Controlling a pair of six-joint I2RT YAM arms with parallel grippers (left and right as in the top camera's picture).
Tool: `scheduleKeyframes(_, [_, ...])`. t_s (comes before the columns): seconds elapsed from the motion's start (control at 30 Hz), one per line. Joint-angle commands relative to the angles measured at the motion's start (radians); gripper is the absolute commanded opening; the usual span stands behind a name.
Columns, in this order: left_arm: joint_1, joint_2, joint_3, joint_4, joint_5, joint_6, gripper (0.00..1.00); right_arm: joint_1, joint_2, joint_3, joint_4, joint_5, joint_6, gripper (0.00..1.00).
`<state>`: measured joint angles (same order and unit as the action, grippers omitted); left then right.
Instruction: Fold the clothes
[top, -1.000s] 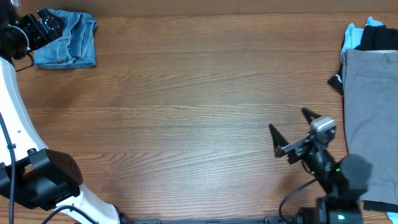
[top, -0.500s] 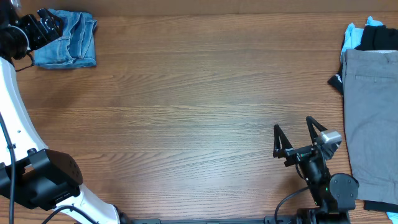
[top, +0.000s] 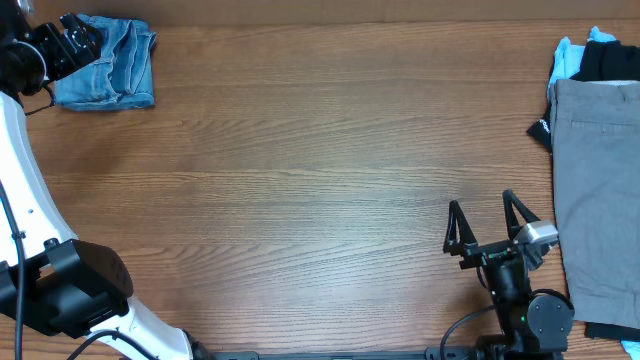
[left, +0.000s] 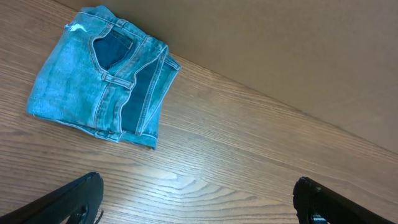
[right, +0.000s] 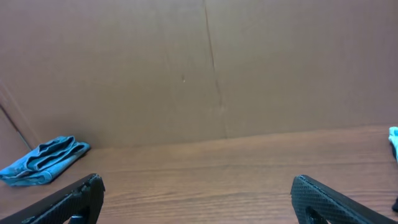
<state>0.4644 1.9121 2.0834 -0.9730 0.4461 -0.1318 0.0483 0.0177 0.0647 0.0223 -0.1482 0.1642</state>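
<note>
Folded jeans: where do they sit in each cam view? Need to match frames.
Overhead: folded jeans in the top-left corner of the table.
Left wrist: upper left, close up.
Right wrist: far left edge, low, small and distant.
Shared landmark: the table's back edge against the brown cardboard wall, just behind the jeans.

From overhead we look straight down on the bench (top: 300, 150); our left wrist view looks down from near on folded jeans (left: 99, 78), seemingly the ones our low, level right wrist view sees afar.
</note>
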Motion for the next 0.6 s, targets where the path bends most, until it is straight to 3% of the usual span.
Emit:
scheduleKeyframes(0.0, [-0.008, 0.003, 0.005, 0.001, 0.015, -0.014, 1.0, 0.007, -0.015, -0.033, 0.035, 0.017, 0.011, 1.0])
scheduleKeyframes(0.23, [-0.008, 0.003, 0.005, 0.001, 0.015, -0.014, 1.0, 0.009, -0.015, -0.057, 0.053, 0.079, -0.007, 1.0])
scheduleKeyframes(0.57, [-0.008, 0.004, 0.005, 0.001, 0.015, -0.014, 1.0, 0.009, -0.015, -0.056, -0.106, 0.114, -0.008, 1.0])
